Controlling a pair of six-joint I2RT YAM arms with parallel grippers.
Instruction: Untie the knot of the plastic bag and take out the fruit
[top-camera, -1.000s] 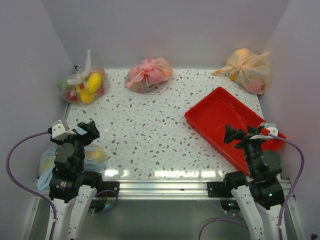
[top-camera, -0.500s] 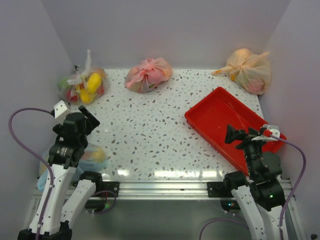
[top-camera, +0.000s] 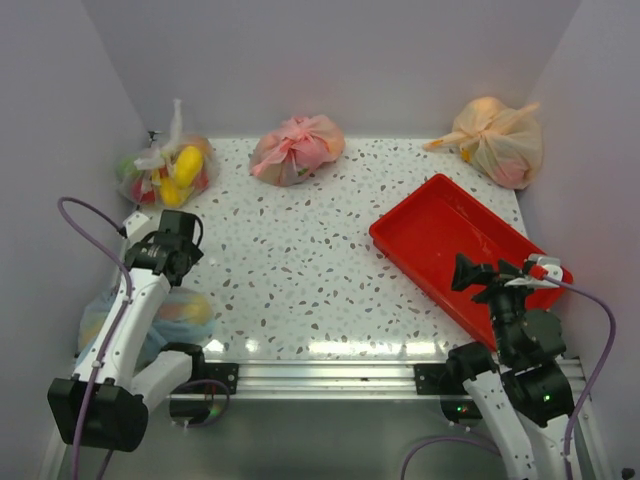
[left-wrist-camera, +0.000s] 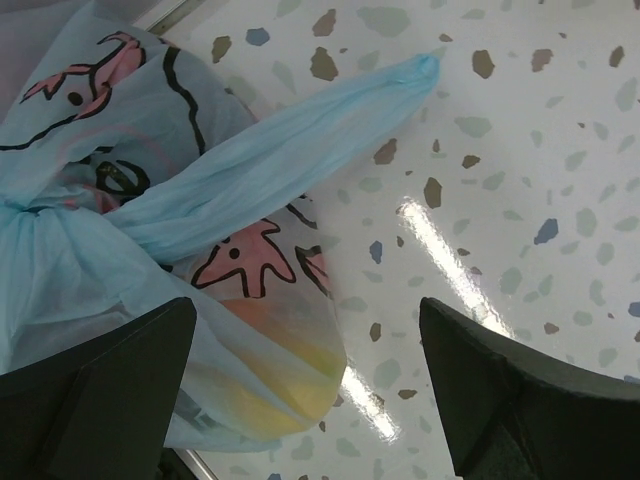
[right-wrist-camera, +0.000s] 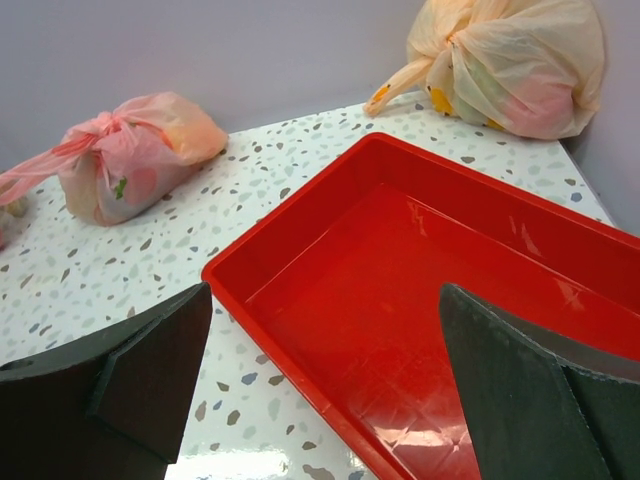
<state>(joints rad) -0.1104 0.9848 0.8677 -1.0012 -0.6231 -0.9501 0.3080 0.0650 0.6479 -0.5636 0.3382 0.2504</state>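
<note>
The light blue plastic bag (left-wrist-camera: 120, 240) with the pink-and-dark print lies at the table's near left corner (top-camera: 185, 312). Its knot (left-wrist-camera: 40, 205) sits at the left edge of the left wrist view, and one free handle loop (left-wrist-camera: 300, 145) stretches out over the table. Yellow-orange fruit (left-wrist-camera: 270, 370) shows through the plastic. My left gripper (left-wrist-camera: 310, 400) is open and empty, hanging above the bag's right edge, apart from it; it also shows in the top view (top-camera: 168, 258). My right gripper (right-wrist-camera: 325, 380) is open and empty above the near end of the red tray (right-wrist-camera: 300, 250).
A clear bag with yellow fruit (top-camera: 165, 170) sits at the back left, a pink knotted bag (top-camera: 297, 150) at the back middle, and an orange bag (top-camera: 500, 140) at the back right. The red tray (top-camera: 420, 230) takes up the right side.
My left arm has unfolded, carrying its gripper down and a little away from me above the blue bag. The right arm has hardly moved.
</note>
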